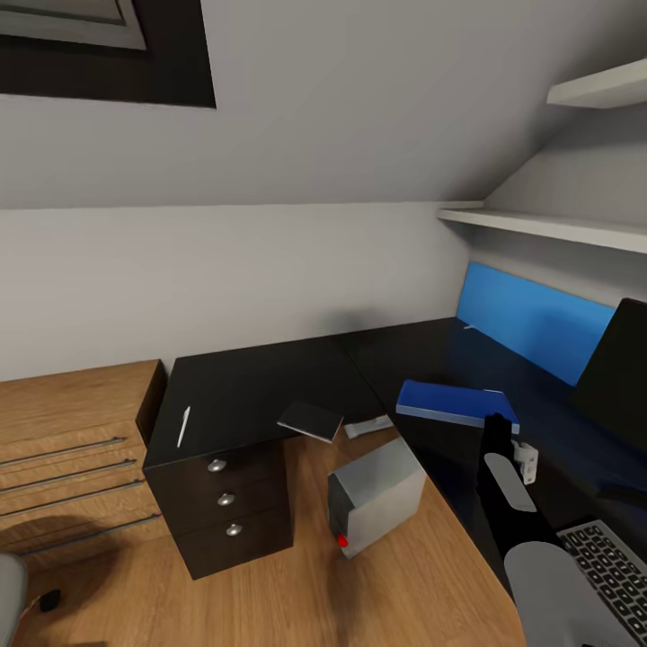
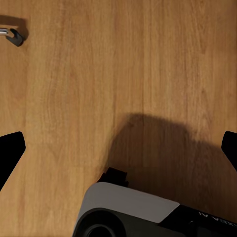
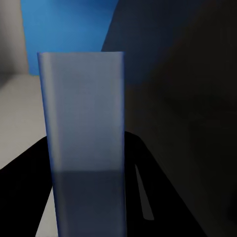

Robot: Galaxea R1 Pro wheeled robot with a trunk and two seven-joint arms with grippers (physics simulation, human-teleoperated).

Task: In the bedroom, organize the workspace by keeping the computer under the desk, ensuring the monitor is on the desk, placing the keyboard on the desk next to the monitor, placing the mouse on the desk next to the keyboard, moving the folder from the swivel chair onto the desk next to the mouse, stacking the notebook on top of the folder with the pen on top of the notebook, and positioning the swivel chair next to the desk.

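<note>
Black corner desk (image 1: 243, 395) under a sloped grey wall, wood floor (image 1: 270, 593) below — folder (image 1: 454, 403) in the air above the desk, clamped at its near end by right gripper (image 1: 497, 429). Left gripper (image 2: 118, 148) spread wide over floor.

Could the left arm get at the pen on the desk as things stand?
Probably not yet. The pen lies free on the desk, nothing crowding it, but the left end effector hangs open, facing the wooden floor by the robot's base. It would likely need raising first.
</note>
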